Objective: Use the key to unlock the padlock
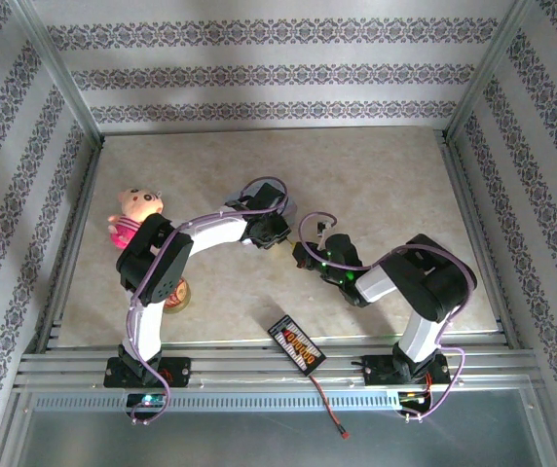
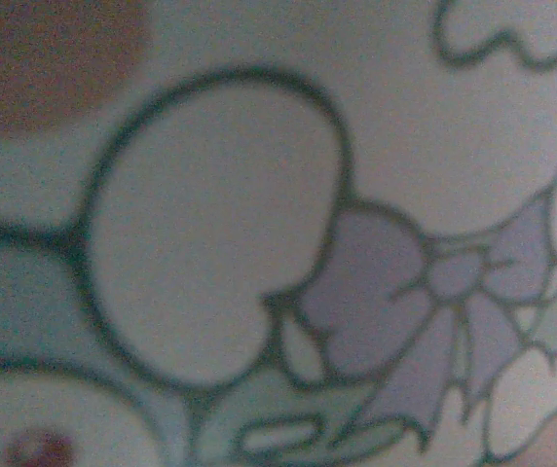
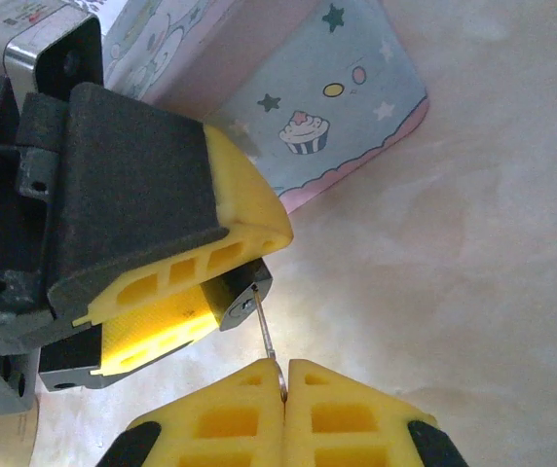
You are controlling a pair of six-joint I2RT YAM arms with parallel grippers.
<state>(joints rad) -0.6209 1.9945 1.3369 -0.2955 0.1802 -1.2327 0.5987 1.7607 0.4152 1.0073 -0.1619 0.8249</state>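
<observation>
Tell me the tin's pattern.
Pale blue tin with stars, a cupcake and a pink border; right wrist view best.

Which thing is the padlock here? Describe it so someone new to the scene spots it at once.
From the right wrist camera, find the pale blue tin with the cupcake picture. In front of it, the left hand pinches the padlock between its yellow pads. Unlike the large pale tin, it is tiny and dark, with a thin silver pin running to the shut right hand.

No text legible (small print too blurred)
</observation>
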